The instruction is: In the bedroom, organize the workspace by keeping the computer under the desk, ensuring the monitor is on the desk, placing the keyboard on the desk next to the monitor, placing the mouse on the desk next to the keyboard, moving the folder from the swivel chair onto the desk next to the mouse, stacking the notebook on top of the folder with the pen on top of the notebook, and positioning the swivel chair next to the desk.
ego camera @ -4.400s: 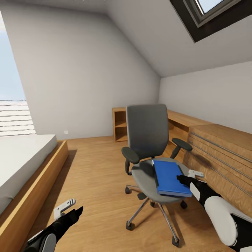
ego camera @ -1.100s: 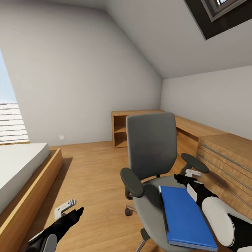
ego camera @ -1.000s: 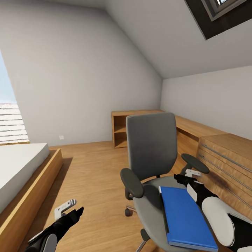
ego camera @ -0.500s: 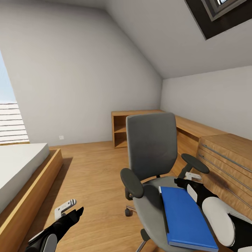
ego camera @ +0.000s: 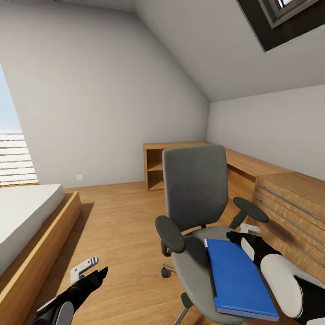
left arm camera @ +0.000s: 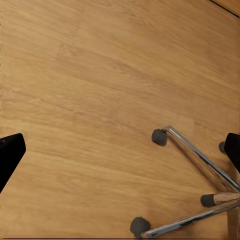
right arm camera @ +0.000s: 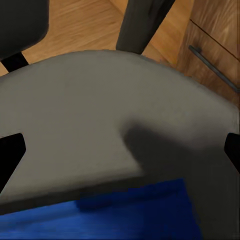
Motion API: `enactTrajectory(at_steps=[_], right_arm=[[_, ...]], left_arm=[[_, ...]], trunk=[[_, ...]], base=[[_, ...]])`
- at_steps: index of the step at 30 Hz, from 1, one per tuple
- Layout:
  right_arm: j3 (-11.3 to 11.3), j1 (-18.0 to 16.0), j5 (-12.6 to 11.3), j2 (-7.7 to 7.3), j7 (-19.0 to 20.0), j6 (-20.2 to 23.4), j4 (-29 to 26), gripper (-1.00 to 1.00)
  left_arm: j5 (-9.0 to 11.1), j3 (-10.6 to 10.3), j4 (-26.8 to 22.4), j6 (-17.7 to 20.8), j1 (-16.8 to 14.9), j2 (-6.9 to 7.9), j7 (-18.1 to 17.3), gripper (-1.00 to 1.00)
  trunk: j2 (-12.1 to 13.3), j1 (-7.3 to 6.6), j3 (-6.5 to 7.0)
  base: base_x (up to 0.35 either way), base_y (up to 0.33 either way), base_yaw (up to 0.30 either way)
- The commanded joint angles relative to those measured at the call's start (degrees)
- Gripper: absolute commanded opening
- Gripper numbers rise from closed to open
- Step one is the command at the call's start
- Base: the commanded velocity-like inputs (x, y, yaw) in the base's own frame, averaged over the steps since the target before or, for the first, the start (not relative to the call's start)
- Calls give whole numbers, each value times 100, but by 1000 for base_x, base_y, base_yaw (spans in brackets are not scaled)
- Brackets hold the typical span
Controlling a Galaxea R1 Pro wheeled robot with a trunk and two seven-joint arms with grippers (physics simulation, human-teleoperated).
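A grey swivel chair (ego camera: pixel 195 189) stands in the middle of the wooden floor, its front facing me. On its seat (right arm camera: pixel 100 115) lies the blue folder (ego camera: pixel 237 275), flat and lengthwise. My right gripper (ego camera: pixel 239 234) hovers open just past the folder's far right corner, beside the right armrest (ego camera: pixel 250 210); in the right wrist view the folder (right arm camera: pixel 100 215) sits below the open gripper (right arm camera: pixel 120 160). My left gripper (ego camera: pixel 90 268) hangs open low over the floor, left of the chair, looking down at the chair's chrome legs and castors (left arm camera: pixel 200 165). Monitor, keyboard, mouse, notebook and pen are out of view.
A long wooden desk top (ego camera: pixel 246 162) runs along the right wall, with drawers (ego camera: pixel 289 203) close to my right arm and an open shelf unit (ego camera: pixel 155 167) at its far end. A bed on a wooden frame (ego camera: pixel 31 216) fills the left side. Bare floor (ego camera: pixel 122 216) lies between.
The view has closed in on the chair since the earliest frame. Over the last second my right gripper has sunk slightly beside the folder; the left has not moved.
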Motion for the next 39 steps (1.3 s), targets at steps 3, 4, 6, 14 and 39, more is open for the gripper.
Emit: enactTrajectory(at_steps=[3, 4, 6, 14, 39], right_arm=[[-38, -3, 59, 4, -1, 33, -10, 100], [-38, -3, 59, 3, -1, 33, -10, 100], [-38, -3, 59, 2, -1, 34, -11, 100], [-38, -3, 59, 0, -2, 34, -11, 100], [-38, -3, 59, 0, 7, 34, -37, 100]], left_arm=[[61, 6, -9, 27, -4, -4, 40, 100], [61, 6, -8, 27, -4, -4, 40, 100], [61, 6, -7, 27, -4, -4, 40, 100], [61, 6, -5, 27, -4, -4, 40, 100], [69, 6, -6, 27, -4, -4, 40, 100]], trunk=[[-3, -3, -6], [-3, -3, -6], [-3, -3, -6], [-3, -3, -6], [-3, -3, -6]], base=[[-159, 0, 0], [-98, 0, 0], [-70, 0, 0], [-35, 0, 0], [-46, 0, 0]])
